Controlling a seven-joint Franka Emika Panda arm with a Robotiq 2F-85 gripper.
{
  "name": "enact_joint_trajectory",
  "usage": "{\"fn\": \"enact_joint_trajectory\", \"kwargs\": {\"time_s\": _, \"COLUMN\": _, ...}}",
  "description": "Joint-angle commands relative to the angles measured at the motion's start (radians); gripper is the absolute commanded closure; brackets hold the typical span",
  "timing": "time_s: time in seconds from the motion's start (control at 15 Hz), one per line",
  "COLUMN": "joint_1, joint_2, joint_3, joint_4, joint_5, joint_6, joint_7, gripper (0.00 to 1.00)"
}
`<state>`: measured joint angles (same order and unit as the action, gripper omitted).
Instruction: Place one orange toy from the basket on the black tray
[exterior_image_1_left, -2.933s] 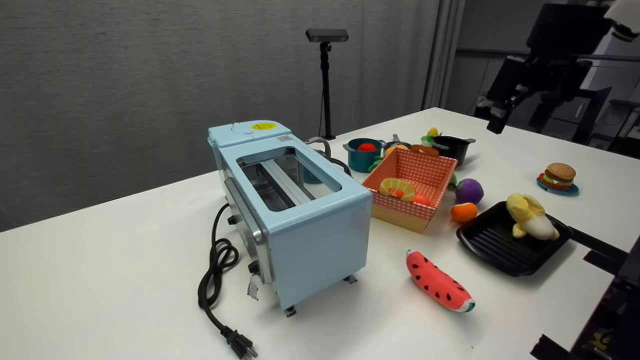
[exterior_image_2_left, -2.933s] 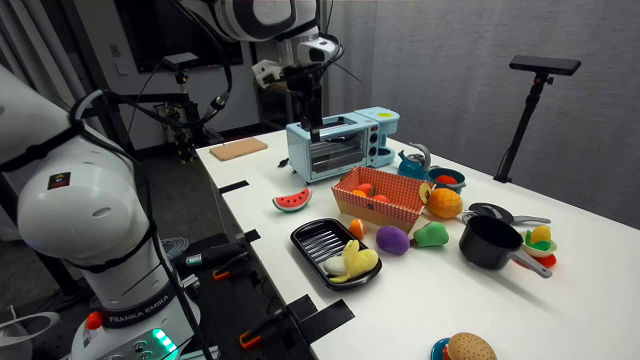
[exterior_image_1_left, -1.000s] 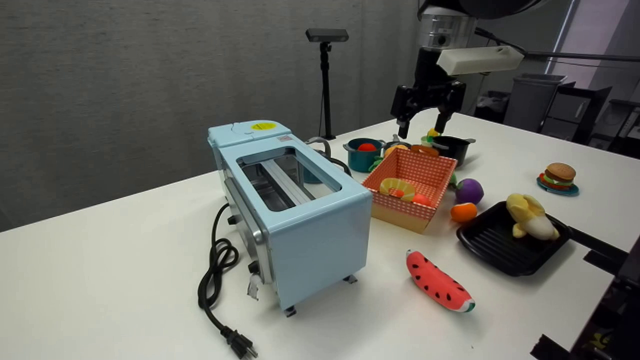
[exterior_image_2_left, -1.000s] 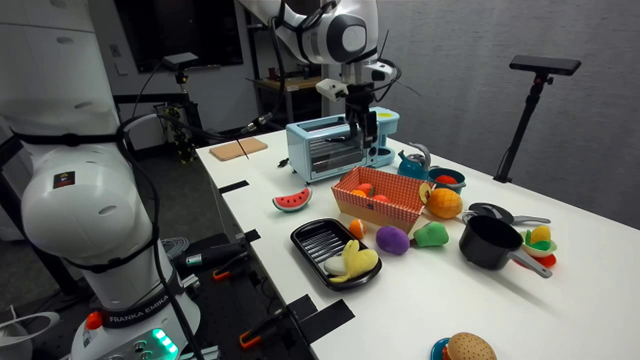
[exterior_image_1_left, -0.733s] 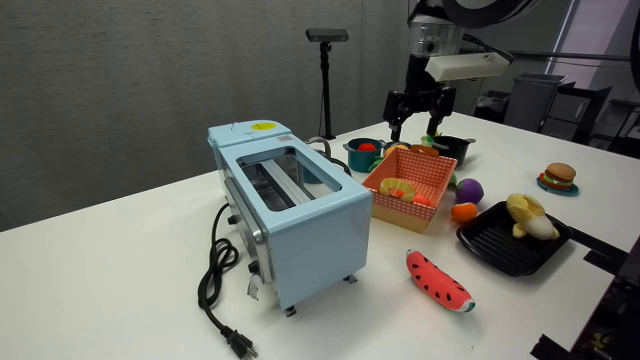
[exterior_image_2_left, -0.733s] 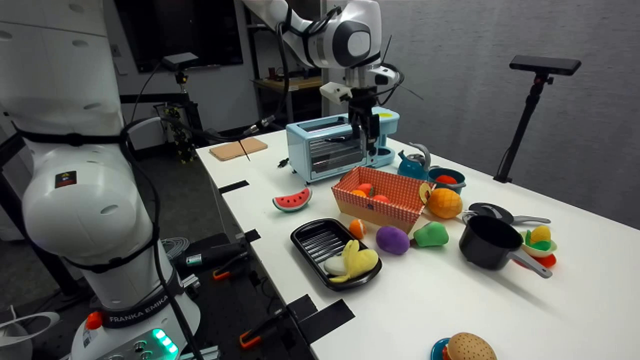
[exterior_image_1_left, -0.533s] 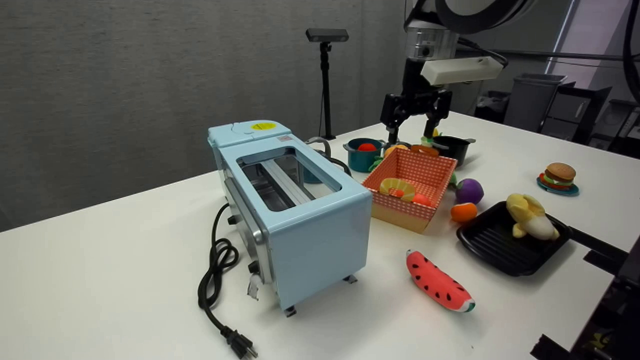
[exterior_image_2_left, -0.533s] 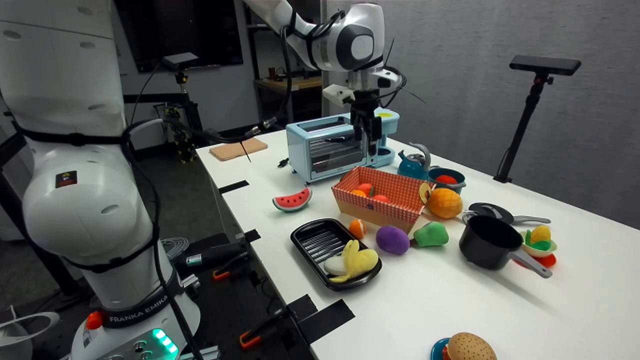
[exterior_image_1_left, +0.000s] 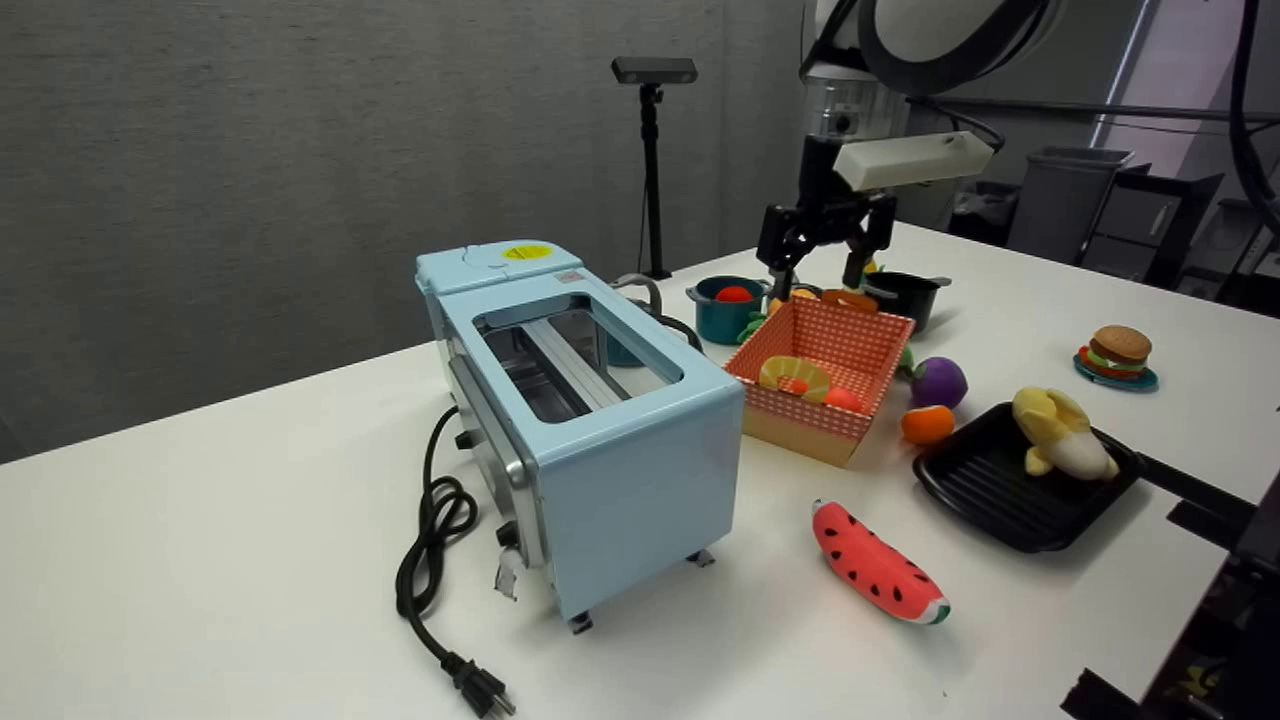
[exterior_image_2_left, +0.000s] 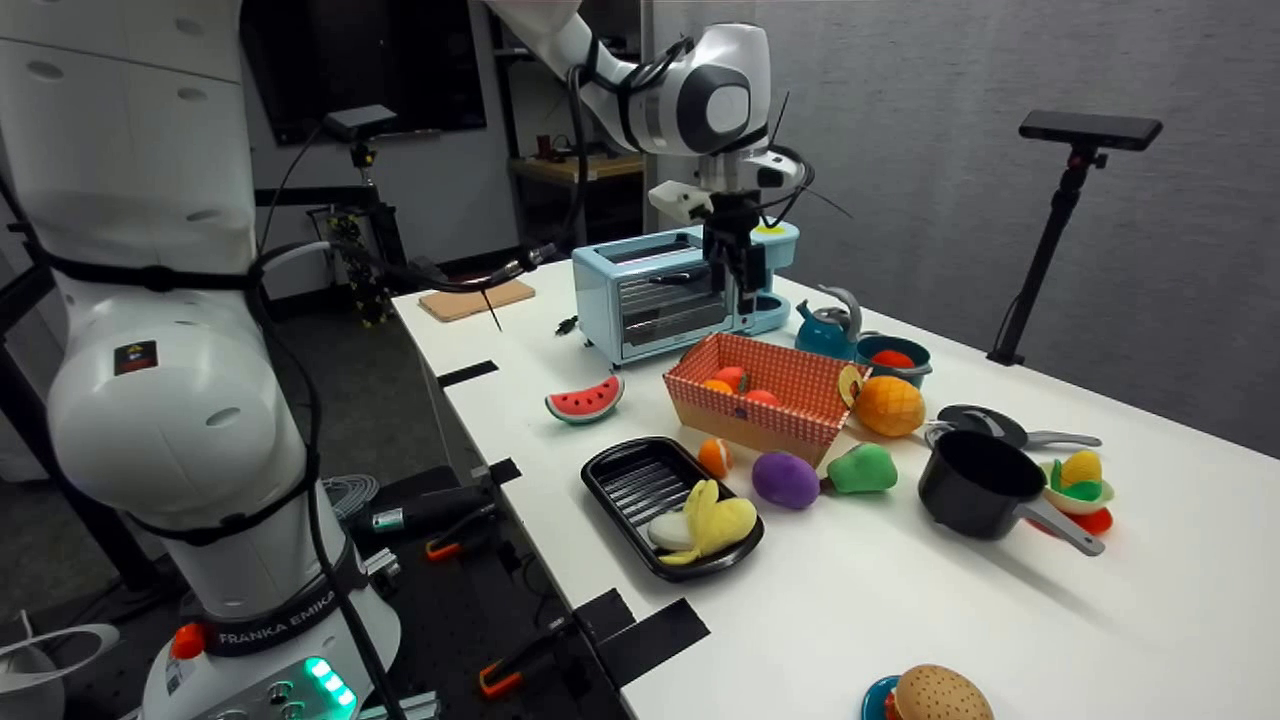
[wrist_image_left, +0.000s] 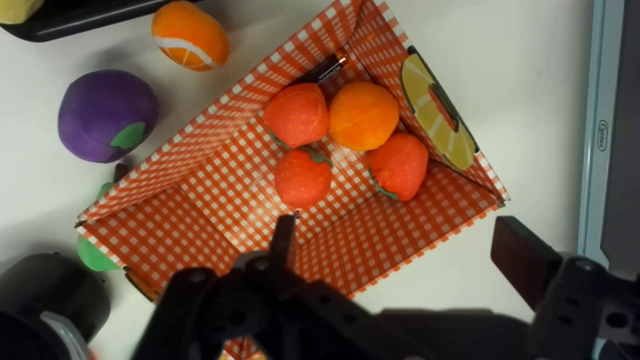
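Basket holds orange toy and three strawberries; black tray, near surface edge, holds banana; end effector jaws apart.

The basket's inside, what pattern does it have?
Orange-red and white checks. The basket shows them best in the wrist view.

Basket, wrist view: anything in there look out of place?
Yes: a dark cylinder with a copper-coloured end, probably a battery, lies near one corner of the basket, partly hidden. Odd because the other contents in view are toys: three strawberries and an orange.
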<state>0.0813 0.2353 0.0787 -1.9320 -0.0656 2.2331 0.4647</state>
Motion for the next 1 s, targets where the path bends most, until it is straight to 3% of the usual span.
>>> {"fn": "enact_joint_trajectory", "kwargs": {"time_s": 0.0, "joint_1": 0.028, "joint_2": 0.028, "joint_3": -0.029, "joint_4": 0.003, "joint_5": -0.031, "joint_6": 0.054, "joint_7": 0.010, "gripper": 0.00}}
{"fn": "enact_joint_trajectory", "kwargs": {"time_s": 0.73, "joint_1": 0.041, "joint_2": 0.032, "joint_3": -0.040, "joint_4": 0.004, "joint_5": -0.008, "joint_6": 0.128, "joint_7": 0.016, "gripper": 0.00}}
{"fn": "enact_joint_trajectory", "kwargs": {"time_s": 0.93, "joint_1": 0.039, "joint_2": 0.034, "joint_3": -0.037, "joint_4": 0.002, "joint_5": -0.002, "joint_6": 0.100, "joint_7": -0.005, "gripper": 0.00}}
